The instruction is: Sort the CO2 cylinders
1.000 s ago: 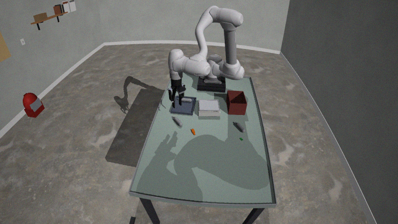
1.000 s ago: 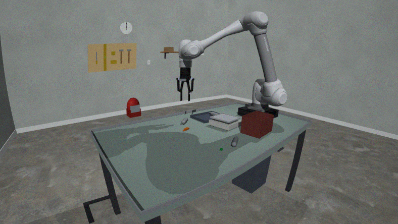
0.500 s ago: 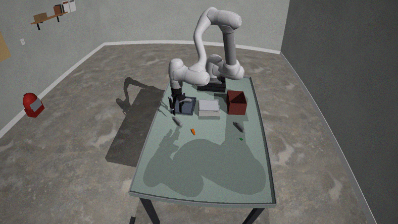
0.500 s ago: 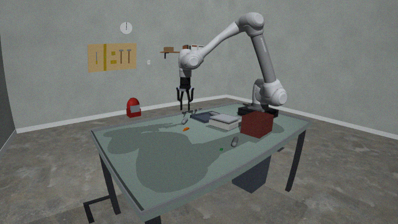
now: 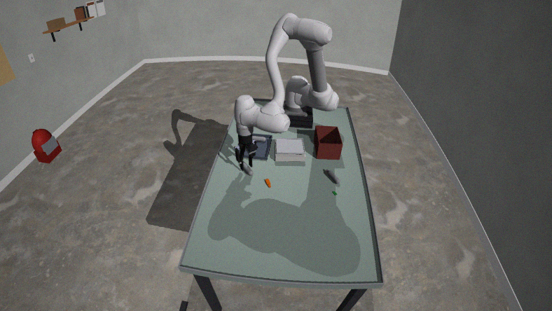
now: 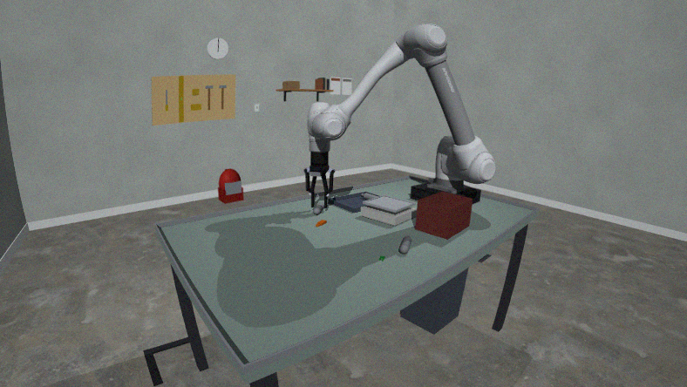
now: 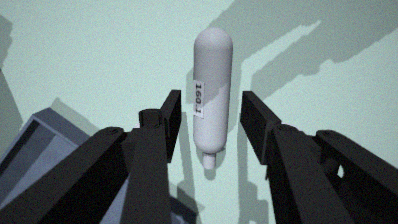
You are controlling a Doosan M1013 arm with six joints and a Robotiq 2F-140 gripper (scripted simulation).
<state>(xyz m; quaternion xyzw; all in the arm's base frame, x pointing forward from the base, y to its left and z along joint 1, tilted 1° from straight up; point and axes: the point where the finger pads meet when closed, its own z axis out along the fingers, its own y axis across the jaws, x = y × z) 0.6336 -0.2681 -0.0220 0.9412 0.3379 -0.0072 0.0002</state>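
Note:
A grey CO2 cylinder (image 7: 212, 95) with a label reading 160.1 lies flat on the table in the wrist view; it also shows in the top and exterior views (image 5: 246, 169) (image 6: 316, 209). My gripper (image 7: 211, 105) hangs straight over it, low, with one finger on each side and a gap to each, so it is open and holds nothing. A second cylinder (image 5: 332, 176) lies on the table in front of the red scrap bin (image 5: 327, 141). A third cylinder (image 5: 259, 137) lies in the blue tray (image 5: 259, 146), just behind my gripper.
A grey scale (image 5: 289, 150) stands between the tray and the bin. A small orange object (image 5: 267, 182) and a small green one (image 5: 334, 192) lie on the table. The arm's base (image 5: 300, 115) is at the back edge.

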